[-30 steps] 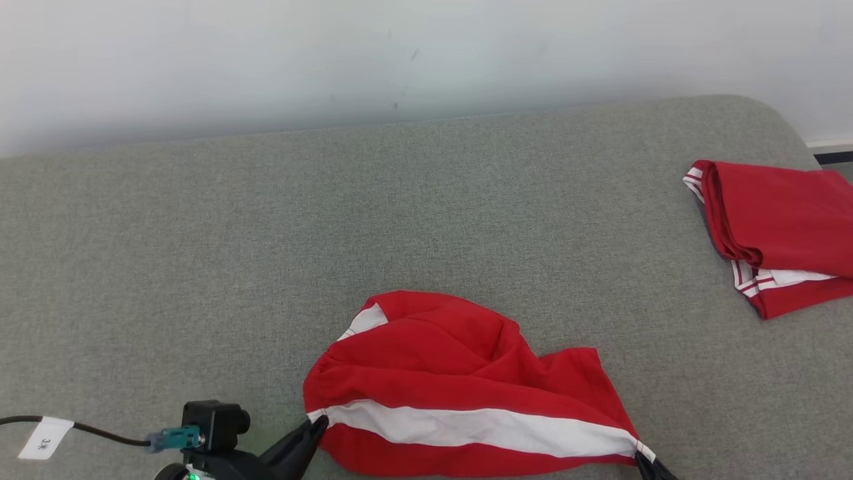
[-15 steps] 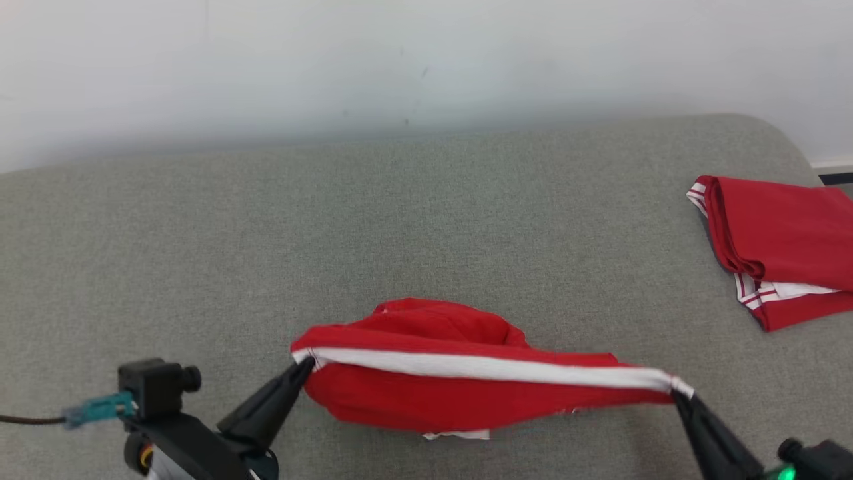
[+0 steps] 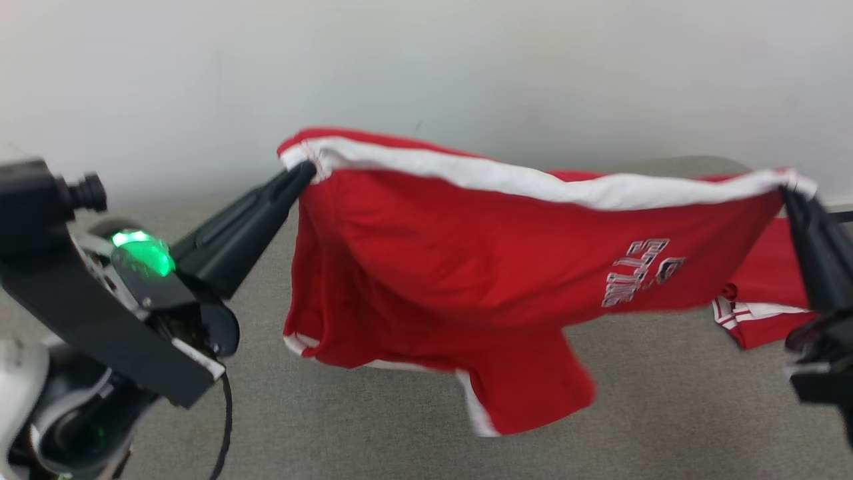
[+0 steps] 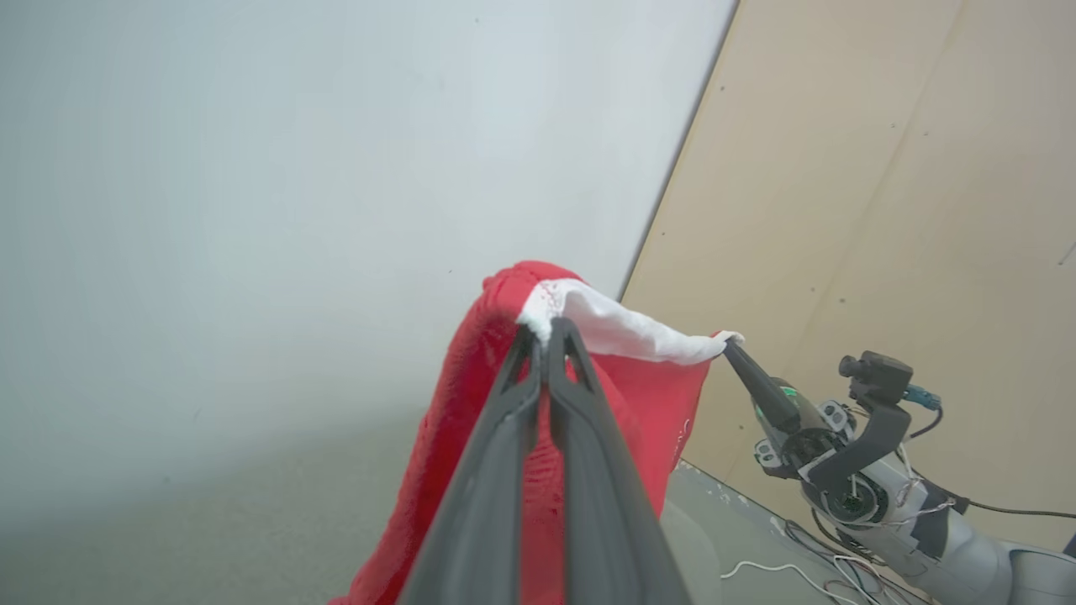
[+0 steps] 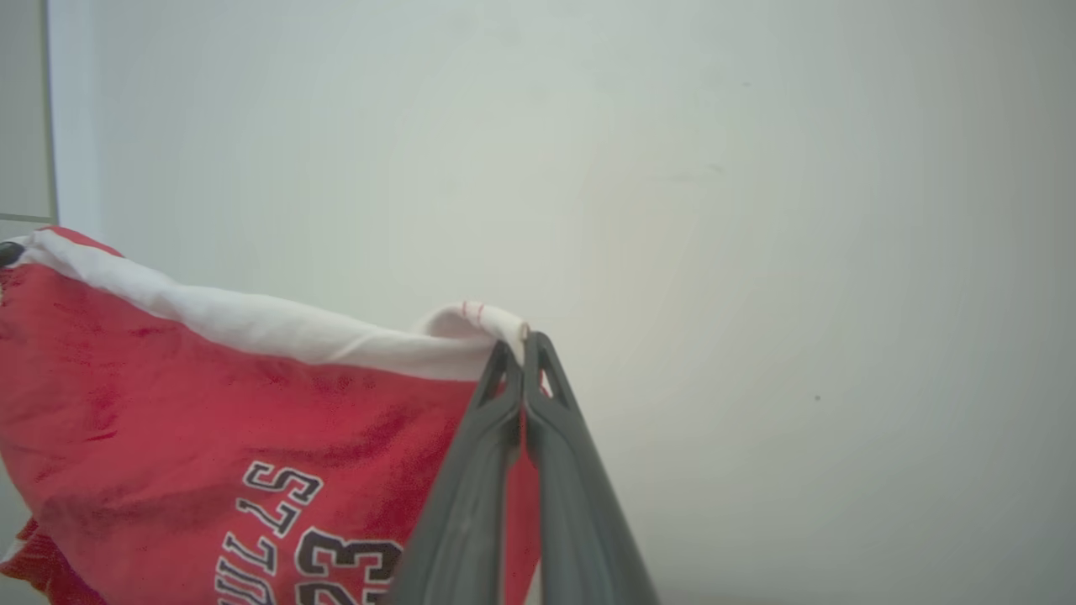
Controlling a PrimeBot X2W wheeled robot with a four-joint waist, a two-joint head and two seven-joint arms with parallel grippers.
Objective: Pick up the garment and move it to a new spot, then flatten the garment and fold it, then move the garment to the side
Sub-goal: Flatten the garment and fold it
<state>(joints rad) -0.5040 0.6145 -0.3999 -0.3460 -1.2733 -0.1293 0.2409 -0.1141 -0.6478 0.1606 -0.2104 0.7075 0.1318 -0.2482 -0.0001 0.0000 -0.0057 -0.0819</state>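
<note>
The garment [image 3: 480, 267], a pair of red shorts with a white waistband and printed lettering, hangs in the air above the grey surface [image 3: 333, 427], stretched between both grippers. My left gripper [image 3: 305, 171] is shut on the waistband's left end. My right gripper [image 3: 788, 193] is shut on the waistband's right end. In the left wrist view the closed fingers [image 4: 546, 336] pinch the white band [image 4: 622, 332], with the other gripper [image 4: 730, 343] holding the far end. The right wrist view has its gripper [image 5: 523, 343] clamped on the band, red cloth [image 5: 210, 420] hanging to the left.
A second red garment [image 3: 766, 313], folded, lies on the grey surface at the right, partly behind the hanging shorts. A pale wall [image 3: 466, 67] stands behind the surface. A tan panel [image 4: 883, 210] and loose cables on the floor [image 4: 807, 571] appear in the left wrist view.
Both grippers have risen with the waistband, lifting the shorts off the surface until they hang free. The left gripper closed on the band. The head view has tilted upward.
</note>
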